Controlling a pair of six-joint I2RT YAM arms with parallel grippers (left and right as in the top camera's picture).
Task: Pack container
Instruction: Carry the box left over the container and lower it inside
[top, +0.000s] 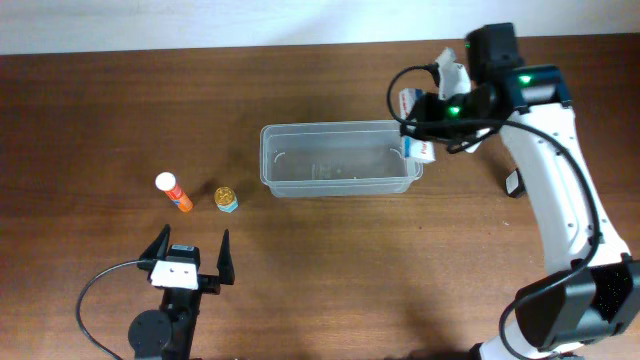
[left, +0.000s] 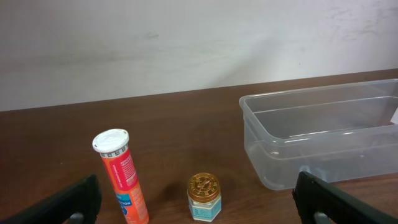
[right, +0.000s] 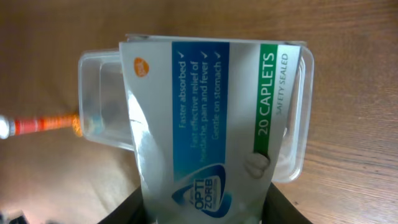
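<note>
The clear plastic container stands mid-table, with nothing in it that I can see; it also shows in the left wrist view and behind the box in the right wrist view. My right gripper is shut on a white, blue and green caplet box, held above the container's right end. An orange tube with a white cap and a small gold-lidded jar stand left of the container. My left gripper is open and empty, just in front of the tube and jar.
The table is dark wood. A pale wall runs behind its far edge. A small black object lies right of the container by the right arm.
</note>
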